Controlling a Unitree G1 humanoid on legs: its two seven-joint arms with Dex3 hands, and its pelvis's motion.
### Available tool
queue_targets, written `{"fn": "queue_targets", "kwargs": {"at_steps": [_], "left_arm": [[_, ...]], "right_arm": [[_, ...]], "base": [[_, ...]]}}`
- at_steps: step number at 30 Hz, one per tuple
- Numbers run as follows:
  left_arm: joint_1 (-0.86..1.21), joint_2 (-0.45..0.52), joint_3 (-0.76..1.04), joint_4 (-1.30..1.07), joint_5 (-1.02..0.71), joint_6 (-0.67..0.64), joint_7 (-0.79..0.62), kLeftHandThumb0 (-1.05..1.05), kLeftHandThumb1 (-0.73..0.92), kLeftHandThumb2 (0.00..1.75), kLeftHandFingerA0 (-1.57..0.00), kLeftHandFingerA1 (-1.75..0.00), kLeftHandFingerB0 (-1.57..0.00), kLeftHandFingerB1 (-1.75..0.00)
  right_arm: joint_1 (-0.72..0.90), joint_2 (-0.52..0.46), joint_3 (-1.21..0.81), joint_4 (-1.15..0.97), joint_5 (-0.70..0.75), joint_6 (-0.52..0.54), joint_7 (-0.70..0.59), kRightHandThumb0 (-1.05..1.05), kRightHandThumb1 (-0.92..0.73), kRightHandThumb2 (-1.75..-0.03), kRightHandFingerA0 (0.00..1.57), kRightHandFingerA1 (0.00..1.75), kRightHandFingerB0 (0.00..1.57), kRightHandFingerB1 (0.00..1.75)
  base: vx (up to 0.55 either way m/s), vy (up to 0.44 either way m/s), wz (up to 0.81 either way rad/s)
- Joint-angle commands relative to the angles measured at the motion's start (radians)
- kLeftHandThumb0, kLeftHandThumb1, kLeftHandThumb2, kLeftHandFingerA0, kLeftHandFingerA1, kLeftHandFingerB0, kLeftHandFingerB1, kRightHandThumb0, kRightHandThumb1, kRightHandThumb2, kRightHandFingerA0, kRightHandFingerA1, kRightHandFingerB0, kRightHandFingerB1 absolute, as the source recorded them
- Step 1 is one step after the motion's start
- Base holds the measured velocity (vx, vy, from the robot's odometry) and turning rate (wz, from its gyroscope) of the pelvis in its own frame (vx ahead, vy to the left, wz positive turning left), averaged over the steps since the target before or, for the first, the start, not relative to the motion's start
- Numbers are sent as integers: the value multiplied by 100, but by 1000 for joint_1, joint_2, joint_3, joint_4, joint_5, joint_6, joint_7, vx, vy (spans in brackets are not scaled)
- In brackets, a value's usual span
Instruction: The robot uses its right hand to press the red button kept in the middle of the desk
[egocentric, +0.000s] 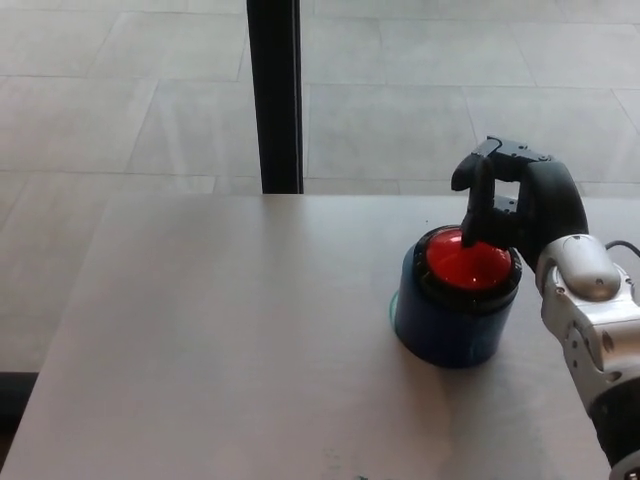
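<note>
The glossy red dome button (468, 262) sits in its black ring on a round dark-blue plastic housing (440, 325), which stands upright on the pale grey worktop (220, 340), on the side nearer my right arm and a little forward of the black vertical post (274, 95) behind the worktop's far edge.

My right hand (520, 200) is poised over the far right of the button. It holds nothing. Its fingers (478, 210) are curled downward together, and one fingertip meets the upper rear part of the red dome. I cannot tell whether the dome is fully depressed.

Assessment of the step in hand: the contact is off-centre, toward the rear rim. A sound press calls for force straight down through the middle of the dome, so I should bring the fingertip toward the button's centre before loading it. Sideways force risks sliding or tipping the housing, since nothing braces it. I should keep the wrist above the button, not behind it. My left hand is out of view.
</note>
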Motion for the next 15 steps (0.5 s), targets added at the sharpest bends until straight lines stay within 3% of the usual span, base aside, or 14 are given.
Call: {"fn": "queue_targets", "kwargs": {"at_steps": [1,2,3,4,13,15], "left_arm": [[7,18,2,-2,-7,5,9,-56,87,110,-39,-97,-23,-80],[6,19,-4,-1,-1,4,10,-55,88,109,-44,-100,-26,-82],[4,19,-1,0,-4,6,12,-54,88,101,-26,-118,-14,-90],[2,20,3,1,-9,11,9,-55,90,107,-40,-98,-18,-77],[4,16,18,-4,-26,0,-2,-55,88,110,-33,-95,-23,-82],[9,19,-1,-5,-5,-3,2,-55,89,108,-40,-100,-22,-81]], "right_arm": [[91,26,-25,61,0,21,-3,-16,-48,-128,100,175,82,157],[100,34,-33,67,3,23,-7,-17,-48,-127,98,175,81,159],[107,41,-36,77,1,19,-12,-17,-50,-126,98,175,81,161],[117,47,-37,93,-5,3,-17,-18,-50,-126,97,175,81,161],[100,68,-83,133,18,-37,-11,-19,-50,-126,98,175,80,164],[93,69,-92,122,25,-46,-9,-17,-51,-126,99,175,81,161]], "base": [[0,0,0],[0,0,0],[0,0,0],[0,0,0],[0,0,0],[0,0,0]]}}
